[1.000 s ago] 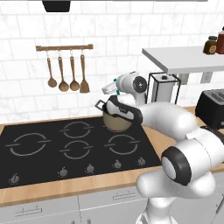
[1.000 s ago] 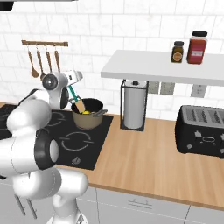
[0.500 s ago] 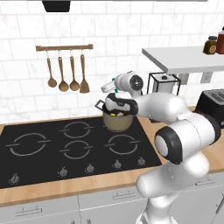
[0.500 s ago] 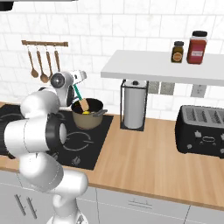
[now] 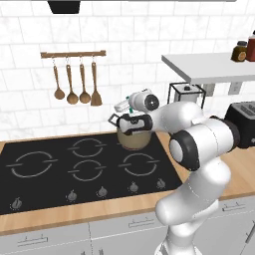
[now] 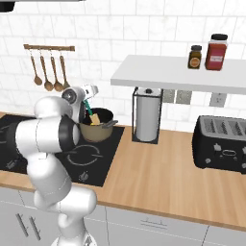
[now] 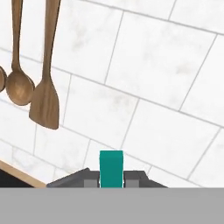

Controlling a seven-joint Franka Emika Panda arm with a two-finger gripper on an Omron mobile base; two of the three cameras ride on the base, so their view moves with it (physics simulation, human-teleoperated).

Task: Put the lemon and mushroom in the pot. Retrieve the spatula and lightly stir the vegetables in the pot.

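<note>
In the left base view the arm is over the pot (image 5: 133, 139), as it was a second ago: the gripper (image 5: 132, 125) hangs directly above its mouth and hides the inside. The pot, one only, stands on the back right ring of the black cooktop (image 5: 60, 169), which shows four rings and a row of knobs set into a wooden counter (image 5: 74, 211). Four wooden utensils hang from a rail (image 5: 73, 54) on the white tiled wall. In the right base view the spatula (image 6: 91, 114) stands tilted in the pot (image 6: 98, 129), its tan blade inside the rim and its teal handle rising to the hand; half a second ago the blade lay nearer the pot's left rim. A paper towel holder (image 6: 146, 117), a black toaster (image 6: 222, 144) and two jars (image 6: 215, 52) on a white shelf (image 6: 182, 74) complete the room. In the hand view the teal handle (image 7: 111, 168) stands clamped between the two dark fingertips (image 7: 89, 180), with two of the hanging wooden utensils (image 7: 43, 100) on the tiles beyond.
</note>
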